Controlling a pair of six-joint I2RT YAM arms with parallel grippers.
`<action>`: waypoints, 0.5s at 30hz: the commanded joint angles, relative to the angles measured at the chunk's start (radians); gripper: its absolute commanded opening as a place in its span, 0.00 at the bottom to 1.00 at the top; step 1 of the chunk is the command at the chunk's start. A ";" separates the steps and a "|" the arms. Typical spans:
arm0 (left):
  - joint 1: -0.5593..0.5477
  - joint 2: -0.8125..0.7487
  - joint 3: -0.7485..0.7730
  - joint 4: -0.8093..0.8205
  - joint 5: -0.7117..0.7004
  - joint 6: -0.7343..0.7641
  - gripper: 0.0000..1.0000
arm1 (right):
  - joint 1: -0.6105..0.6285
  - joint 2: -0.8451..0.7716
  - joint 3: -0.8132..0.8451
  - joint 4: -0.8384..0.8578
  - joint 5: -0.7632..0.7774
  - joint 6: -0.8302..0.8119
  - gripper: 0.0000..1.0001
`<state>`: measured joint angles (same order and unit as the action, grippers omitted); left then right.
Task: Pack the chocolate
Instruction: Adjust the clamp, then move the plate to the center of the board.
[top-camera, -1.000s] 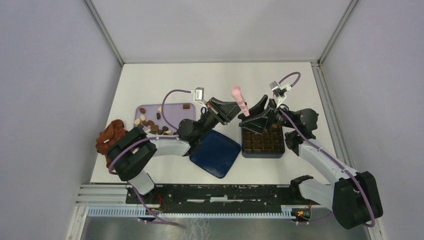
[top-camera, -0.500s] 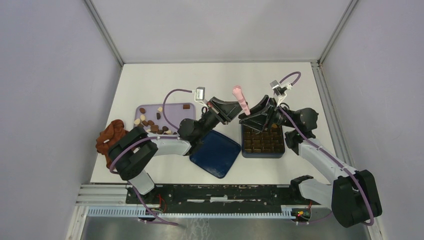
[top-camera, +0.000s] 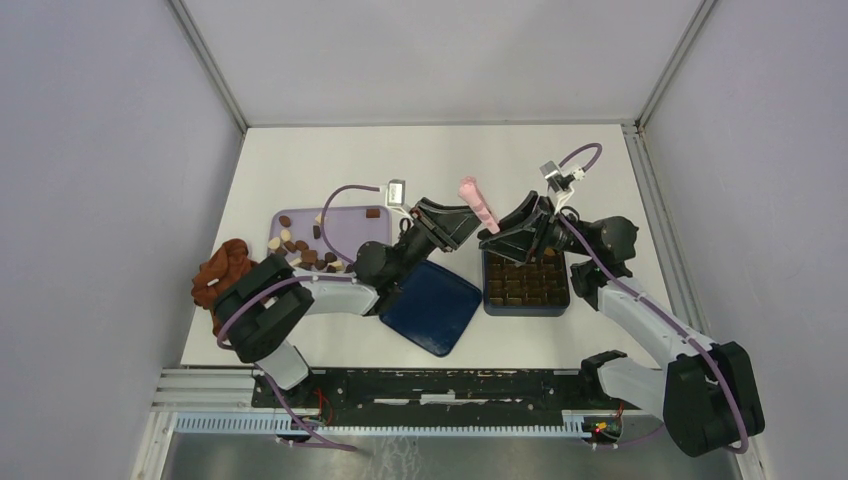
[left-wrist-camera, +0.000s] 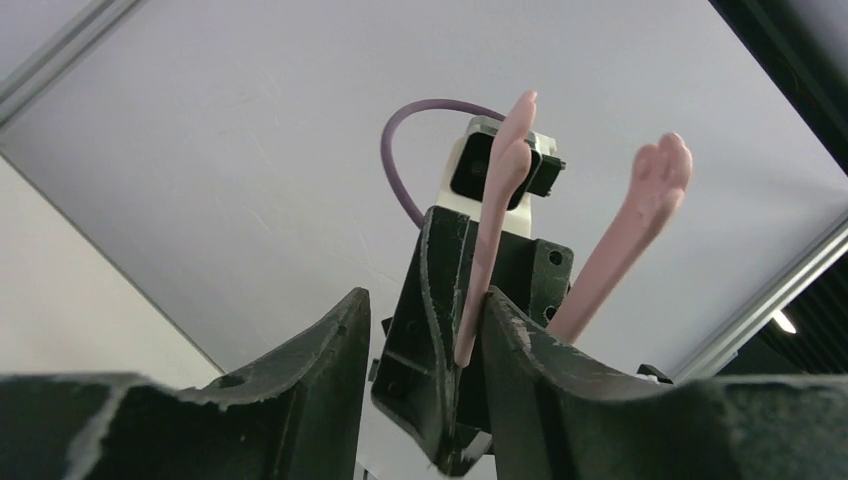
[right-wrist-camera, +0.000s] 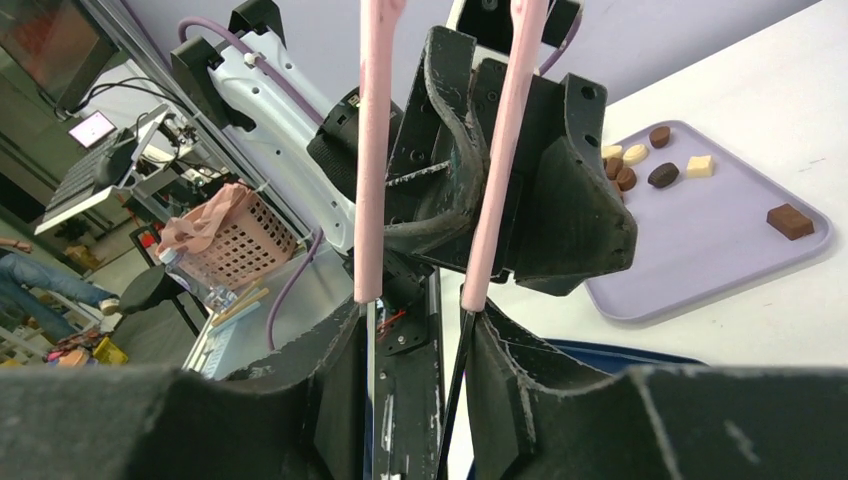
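Empty brown cells fill most of the dark box (top-camera: 525, 311) nearest the arms, its blue lid (top-camera: 432, 308) lying off beside it, so packing looks barely begun. Above, the right claw (right-wrist-camera: 412, 325) seems clamped on the pink tongs (right-wrist-camera: 372, 150) while the left claw (left-wrist-camera: 422, 320) stands with fingers apart. Farther back, a scatter of loose pieces (top-camera: 300, 250) waits on the lavender tray (top-camera: 350, 222).

Tongs (top-camera: 478, 203): pink. Chocolate (top-camera: 306, 256): dark brown, mid brown and cream-white pieces. Tray (top-camera: 350, 218): lilac. Lid (top-camera: 432, 308), box (top-camera: 525, 309): navy. Cloth (top-camera: 222, 270): reddish-brown. Cable (top-camera: 335, 203): purple. Table (top-camera: 300, 160): white.
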<state>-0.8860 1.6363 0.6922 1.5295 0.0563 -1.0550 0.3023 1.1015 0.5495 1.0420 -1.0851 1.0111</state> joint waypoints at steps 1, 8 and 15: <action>0.009 -0.072 -0.085 0.208 -0.110 0.026 0.54 | -0.006 -0.056 0.039 0.025 -0.016 -0.051 0.41; 0.037 -0.187 -0.197 0.157 -0.144 0.056 0.59 | -0.006 -0.056 0.043 -0.077 -0.020 -0.143 0.41; 0.068 -0.422 -0.245 -0.196 -0.105 0.177 0.60 | -0.005 -0.075 0.114 -0.445 -0.007 -0.480 0.40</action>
<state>-0.8406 1.3804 0.4793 1.4963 -0.0509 -1.0092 0.2989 1.0569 0.5678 0.8692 -1.1023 0.8066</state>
